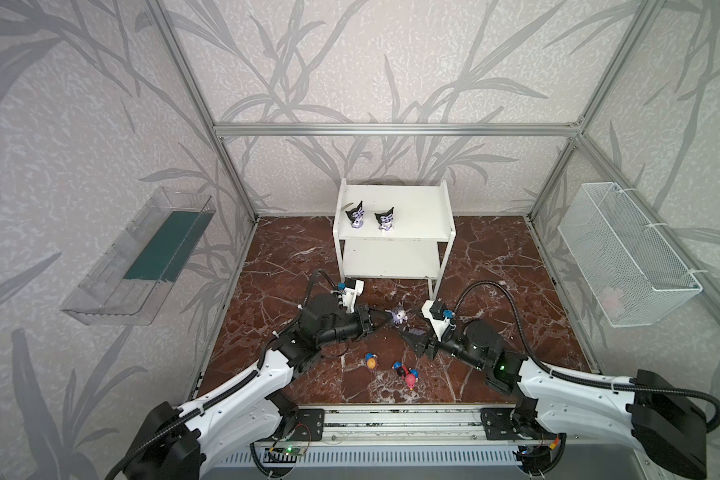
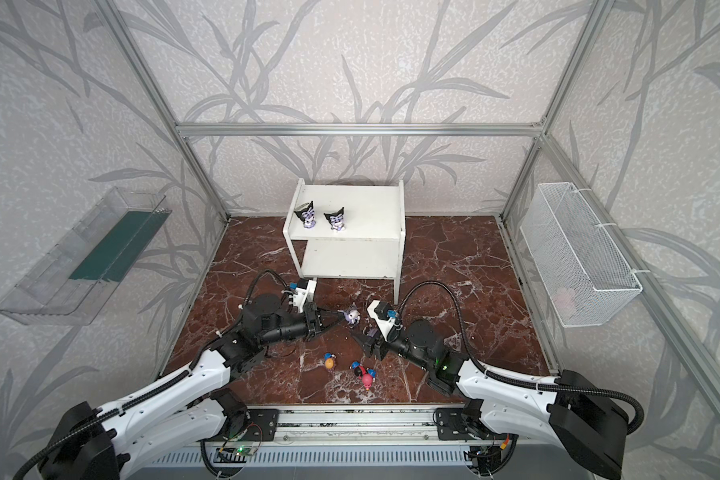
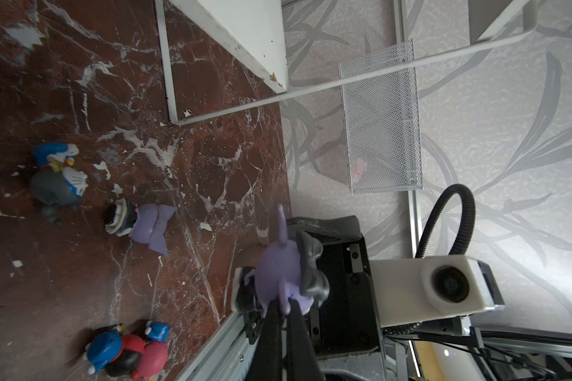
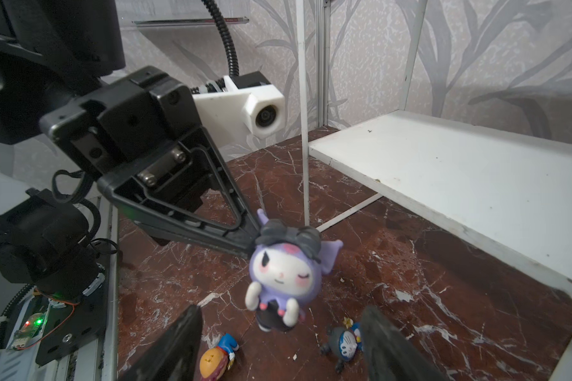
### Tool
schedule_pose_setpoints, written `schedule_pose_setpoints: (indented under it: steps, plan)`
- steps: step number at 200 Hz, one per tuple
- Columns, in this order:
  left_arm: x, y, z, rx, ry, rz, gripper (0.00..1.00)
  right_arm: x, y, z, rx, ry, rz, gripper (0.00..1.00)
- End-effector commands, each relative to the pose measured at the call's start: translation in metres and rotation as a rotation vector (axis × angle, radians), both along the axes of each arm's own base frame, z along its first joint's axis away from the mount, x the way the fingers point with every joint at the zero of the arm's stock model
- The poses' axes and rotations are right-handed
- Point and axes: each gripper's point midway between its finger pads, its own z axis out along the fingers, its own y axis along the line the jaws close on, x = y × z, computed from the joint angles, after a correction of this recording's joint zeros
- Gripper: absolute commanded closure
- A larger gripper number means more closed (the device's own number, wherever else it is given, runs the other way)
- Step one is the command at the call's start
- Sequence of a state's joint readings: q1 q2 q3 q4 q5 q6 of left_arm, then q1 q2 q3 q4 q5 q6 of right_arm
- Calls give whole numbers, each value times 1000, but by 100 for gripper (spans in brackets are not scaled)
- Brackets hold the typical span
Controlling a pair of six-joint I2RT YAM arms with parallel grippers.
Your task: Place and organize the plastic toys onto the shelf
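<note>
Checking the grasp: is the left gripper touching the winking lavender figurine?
Touching. In the right wrist view the left gripper grips the winking lavender figurine behind its head; the left wrist view shows its fingers pinching a thin lavender part.

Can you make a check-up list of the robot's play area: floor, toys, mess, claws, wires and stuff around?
Surface: marble floor, white chips.
Job's things: two black toys stand on the shelf top; held lavender toy; lying lavender toy, grey toy, orange-headed toy, pink and black-red pair on the floor.
Clutter: nothing seen.
Grippers: left gripper shut on held lavender toy's head; right gripper open, empty.
Cables: black hoses arch above both wrists, clear of toys.
Surroundings: clear tray, wire basket on side walls.
</note>
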State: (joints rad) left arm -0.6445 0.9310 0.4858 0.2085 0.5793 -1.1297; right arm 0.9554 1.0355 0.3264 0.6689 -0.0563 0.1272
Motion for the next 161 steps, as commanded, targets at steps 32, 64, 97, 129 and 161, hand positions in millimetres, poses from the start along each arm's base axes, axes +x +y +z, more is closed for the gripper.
schedule_pose_setpoints:
  steps: [32,64,97,129,161]
  plan:
    - [-14,25,-6,284,-232,-75,100,3,3,25,51,170,13,19]
    - [-25,34,0,331,-358,-115,100,1,10,30,25,214,51,19]
    - [-36,37,4,345,-421,-165,100,-4,24,34,11,257,119,20]
    - [-37,37,10,334,-448,-160,100,-8,40,32,-8,294,195,21]
    - [-37,38,9,346,-452,-152,100,-9,49,26,-31,326,213,23]
